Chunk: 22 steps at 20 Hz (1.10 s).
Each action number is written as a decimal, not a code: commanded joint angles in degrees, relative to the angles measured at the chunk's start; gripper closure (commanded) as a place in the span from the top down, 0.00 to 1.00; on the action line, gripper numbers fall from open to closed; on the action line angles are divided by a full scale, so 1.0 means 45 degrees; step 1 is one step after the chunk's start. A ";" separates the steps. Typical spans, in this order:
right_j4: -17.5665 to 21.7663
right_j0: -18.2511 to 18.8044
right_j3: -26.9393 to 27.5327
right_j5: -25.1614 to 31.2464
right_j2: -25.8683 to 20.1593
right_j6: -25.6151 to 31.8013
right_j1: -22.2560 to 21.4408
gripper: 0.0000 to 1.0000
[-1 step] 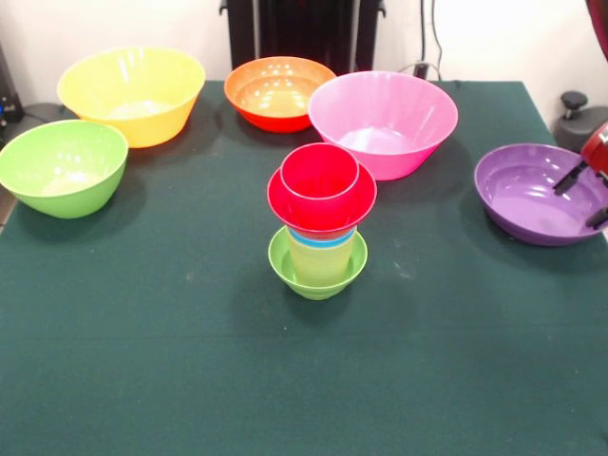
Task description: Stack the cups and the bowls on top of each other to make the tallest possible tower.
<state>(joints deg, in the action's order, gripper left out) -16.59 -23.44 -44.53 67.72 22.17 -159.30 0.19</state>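
The tower stands mid-table: a small lime-green bowl (283, 264) at the base, with a pale yellow cup (321, 260) in it. Above that come a thin band of blue cup (323, 240), a small red bowl (281, 201) and a red cup (320, 169) on top. My gripper (584, 198) enters from the right edge, open, its two dark fingers (570, 178) spread over the inside of the wide purple bowl (518, 195). They hold nothing that I can see. Most of the gripper's body is cut off by the picture edge.
A large yellow bowl (133, 95), an orange bowl (278, 90) and a large pink bowl (383, 119) line the far side. On the left stands a large green bowl (62, 166). All sit upright on the dark green table cloth (171, 361).
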 commanded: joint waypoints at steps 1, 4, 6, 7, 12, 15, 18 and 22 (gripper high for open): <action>-0.0217 0.0343 0.0248 -0.0105 -0.0493 -0.2620 0.0347 1.00; -0.0201 0.0282 -0.0268 -0.0619 -0.0438 -0.2645 0.0197 1.00; -0.0184 0.0292 -0.0559 -0.0700 -0.0429 -0.2470 0.0033 1.00; -0.0171 0.0331 -0.0692 -0.0704 -0.0433 -0.2334 -0.0048 1.00; -0.0052 0.0462 -0.1248 -0.0084 -0.0400 -0.1687 -0.0536 1.00; -0.0012 0.0471 -0.1450 0.0230 -0.0405 -0.1488 -0.0713 1.00; -0.0078 0.0322 -0.1232 0.0585 -0.0468 -0.1560 -0.0697 1.00; -0.0057 0.0494 -0.0804 0.1104 -0.0453 -0.1392 -0.0607 1.00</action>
<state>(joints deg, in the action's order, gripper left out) -17.08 -22.49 -46.01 67.73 23.48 -159.30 -2.09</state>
